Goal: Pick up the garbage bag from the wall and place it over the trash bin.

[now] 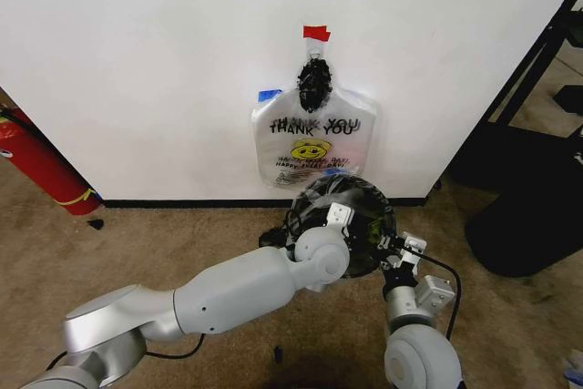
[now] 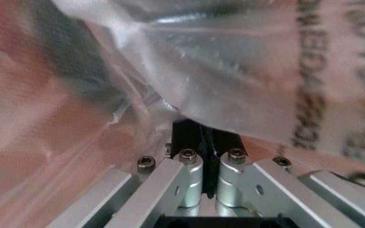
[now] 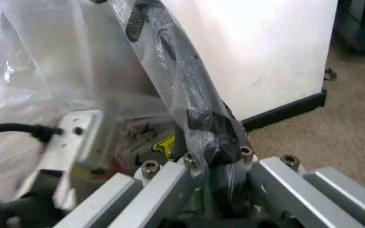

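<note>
One garbage bag [image 1: 314, 138], whitish with "THANK YOU" lettering and a yellow smiley, hangs flat on the wall from a black knot under red tape. Below it stands the trash bin [image 1: 364, 225], black wire mesh, with a see-through garbage bag [image 1: 351, 193] draped over its top. My left gripper [image 1: 332, 218] reaches over the middle of the bin. Its black fingertips [image 2: 187, 135] are shut on a fold of the plastic [image 2: 233, 71]. My right gripper [image 1: 398, 248] is at the bin's right side. It is shut on a loose strip of the plastic.
A red fire extinguisher [image 1: 41, 166] leans against the wall at the far left. Black furniture [image 1: 528, 207] stands on the right, past the wall's corner. Tan carpet [image 1: 164, 234] lies open in front of the black baseboard.
</note>
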You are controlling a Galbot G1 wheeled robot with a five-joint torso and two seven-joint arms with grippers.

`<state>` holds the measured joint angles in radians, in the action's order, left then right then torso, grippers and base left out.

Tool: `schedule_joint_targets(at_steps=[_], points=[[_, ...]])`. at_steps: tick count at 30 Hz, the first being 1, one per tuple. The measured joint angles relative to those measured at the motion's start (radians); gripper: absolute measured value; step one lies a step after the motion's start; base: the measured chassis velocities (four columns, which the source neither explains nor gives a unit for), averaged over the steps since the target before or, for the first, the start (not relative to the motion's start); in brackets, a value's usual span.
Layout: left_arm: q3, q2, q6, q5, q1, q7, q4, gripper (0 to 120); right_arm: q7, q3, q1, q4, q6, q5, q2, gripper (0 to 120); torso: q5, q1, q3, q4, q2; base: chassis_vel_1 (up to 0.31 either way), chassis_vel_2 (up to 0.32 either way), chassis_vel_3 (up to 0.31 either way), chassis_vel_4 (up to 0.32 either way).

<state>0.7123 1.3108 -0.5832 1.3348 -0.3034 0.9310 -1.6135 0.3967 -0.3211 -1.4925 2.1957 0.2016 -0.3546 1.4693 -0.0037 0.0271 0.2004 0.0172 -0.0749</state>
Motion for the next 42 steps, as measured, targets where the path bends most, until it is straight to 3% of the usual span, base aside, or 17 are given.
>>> schedule_joint_targets(at_steps=[9,25,31,42], points=[[0.006,0.034,0.015,-0.030,0.005,-0.021,0.063,0,-0.006,0.007,-0.022,0.029,0.006,-0.020,-0.005,0,0.0000,0.000,0.000,0.0000,0.000,0.000,0.000,0.000,0.000],[0.011,0.039,0.027,-0.053,0.000,-0.036,0.097,0,-0.002,0.010,-0.042,0.068,0.030,-0.085,-0.017,0,-0.0001,0.000,0.000,0.0001,0.000,0.000,0.000,0.000,0.000],[0.013,0.019,0.031,-0.050,-0.006,-0.036,0.045,0,0.015,-0.001,-0.028,0.053,0.040,-0.118,-0.020,0,-0.0001,0.000,0.000,0.0000,0.000,0.000,0.000,0.000,0.000],[0.039,-0.025,0.054,-0.042,-0.010,-0.052,-0.116,0,0.106,-0.040,0.041,-0.006,0.101,-0.312,-0.002,0,-0.0001,0.000,0.000,-0.0001,0.000,0.000,0.000,0.000,0.000]])
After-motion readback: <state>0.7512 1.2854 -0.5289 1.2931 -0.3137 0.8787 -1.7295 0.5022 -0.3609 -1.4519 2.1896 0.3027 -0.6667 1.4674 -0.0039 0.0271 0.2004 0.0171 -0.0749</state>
